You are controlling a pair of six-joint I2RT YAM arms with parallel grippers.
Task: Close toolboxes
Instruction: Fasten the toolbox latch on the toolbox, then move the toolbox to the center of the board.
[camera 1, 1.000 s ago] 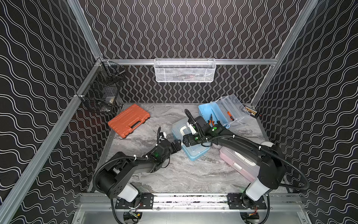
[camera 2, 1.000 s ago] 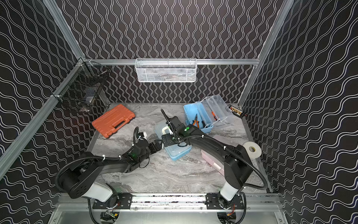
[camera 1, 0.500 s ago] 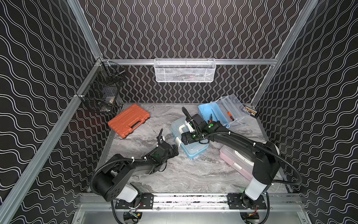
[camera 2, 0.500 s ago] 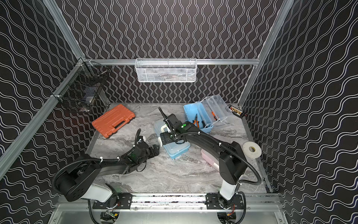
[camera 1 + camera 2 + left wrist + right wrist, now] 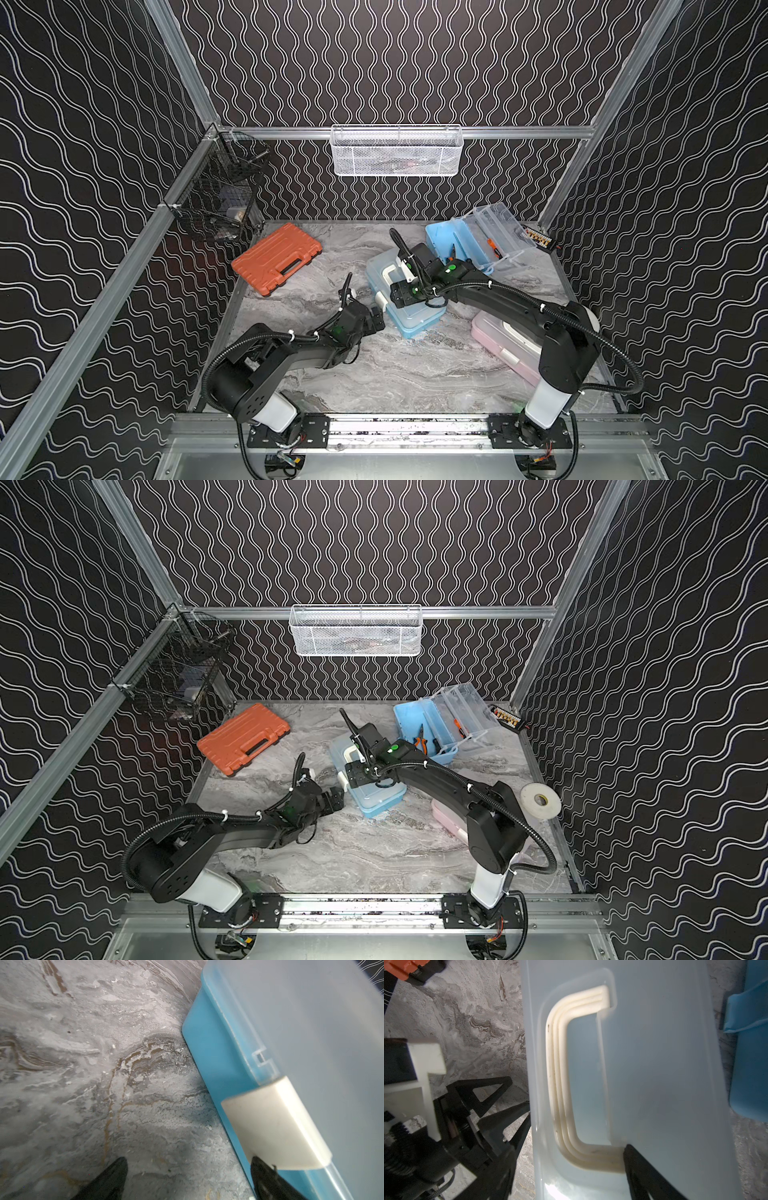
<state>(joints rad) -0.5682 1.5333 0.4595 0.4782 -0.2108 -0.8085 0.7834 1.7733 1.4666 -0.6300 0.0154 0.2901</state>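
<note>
Three toolboxes sit on the marbled desk (image 5: 395, 374). The middle toolbox (image 5: 415, 324), light blue with a cloudy clear lid, lies at an angle near the desk's centre with its lid down. The open toolbox (image 5: 446, 241), also light blue, stands near the far right corner. Its clear lid is thrown back toward that corner and pliers (image 5: 420, 739) lie inside. The pink toolbox (image 5: 507, 345) lies along the right edge, lid down, partly hidden under the right arm.

The left gripper (image 5: 376, 321) sits low over the desk, just beside the middle toolbox's left-hand long side. Its jaws are spread wide and hold nothing. In the left wrist view one fingertip (image 5: 264, 1169) overlaps the white latch (image 5: 274, 1126) on that side, while the other is over bare desk.

The right gripper (image 5: 392, 297) hangs over the same toolbox's lid, above that latch side. Its jaws stand apart and grasp nothing. In the right wrist view one finger (image 5: 639, 1167) lies on the lid at the end of the white handle (image 5: 560, 1084), which is folded flat in its recess.

An orange case (image 5: 276, 257) lies near the far left corner. A tape roll (image 5: 540, 801) sits at the right edge.
</note>
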